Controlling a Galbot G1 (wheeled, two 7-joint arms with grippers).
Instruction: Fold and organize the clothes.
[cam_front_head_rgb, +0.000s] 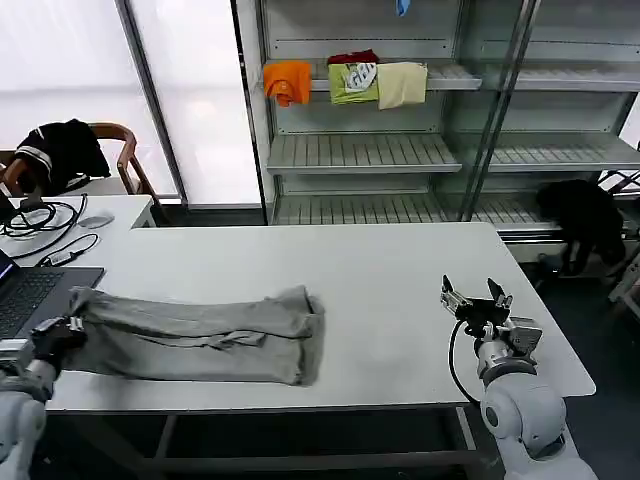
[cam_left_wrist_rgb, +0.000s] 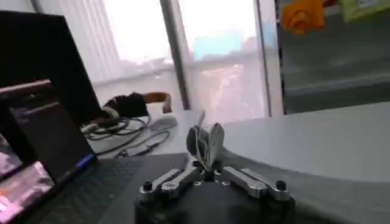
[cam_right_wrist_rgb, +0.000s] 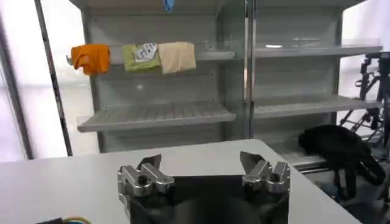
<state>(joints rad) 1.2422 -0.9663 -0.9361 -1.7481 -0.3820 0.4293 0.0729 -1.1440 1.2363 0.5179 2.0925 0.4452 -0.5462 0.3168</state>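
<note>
Left claw (cam_left_wrist_rgb: 206, 159) pinching grey shirt (cam_front_head_rgb: 200, 335); right claw (cam_front_head_rgb: 476, 298) agape, apart

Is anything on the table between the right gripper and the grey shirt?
Nothing visible. The right gripper sits open over bare table, apart from the grey shirt. The left gripper is shut on the shirt's left end, beside the laptop.

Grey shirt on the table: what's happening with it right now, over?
Left gripper shut on grey shirt's end. Right gripper open, idle over table. Shirt folded lengthwise, flat. Laptop beside the left gripper.
</note>
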